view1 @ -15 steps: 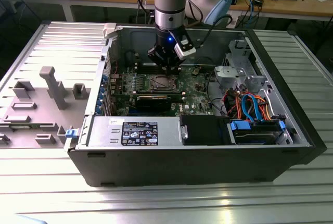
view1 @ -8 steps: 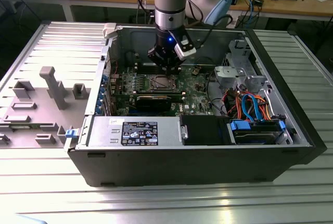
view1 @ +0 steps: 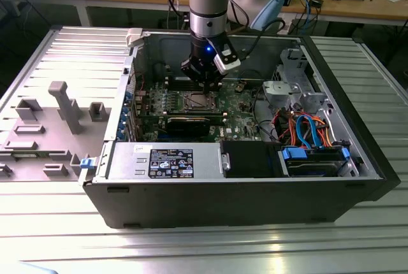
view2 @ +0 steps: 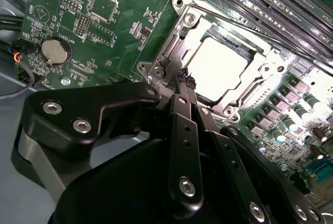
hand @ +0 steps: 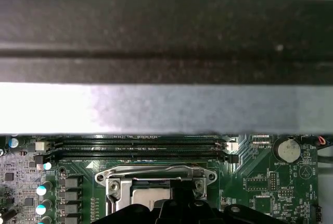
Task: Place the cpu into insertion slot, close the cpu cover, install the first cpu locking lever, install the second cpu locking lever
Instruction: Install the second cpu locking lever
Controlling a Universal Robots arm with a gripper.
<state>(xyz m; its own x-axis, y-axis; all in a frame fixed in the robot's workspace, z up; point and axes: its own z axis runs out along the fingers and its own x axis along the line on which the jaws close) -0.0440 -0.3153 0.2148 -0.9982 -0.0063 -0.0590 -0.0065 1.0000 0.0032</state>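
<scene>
Smooth silver-grey square cpu point(view2: 221, 67) is seated in the insertion slot point(view2: 183, 28), framed by the stamped metal cpu cover point(view2: 269, 70). Black gripper point(view2: 186, 82) is pinched narrow, nothing held, tips at the cover's edge.

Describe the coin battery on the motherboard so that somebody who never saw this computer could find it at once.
Start at the open computer case and find the green motherboard on its floor. In the second wrist view, look beside the silvery cpu cover, past its corner: the coin battery sits there near the board's edge. It is the one round, flat, shiny metal disc among small dark rectangular chips.
</scene>
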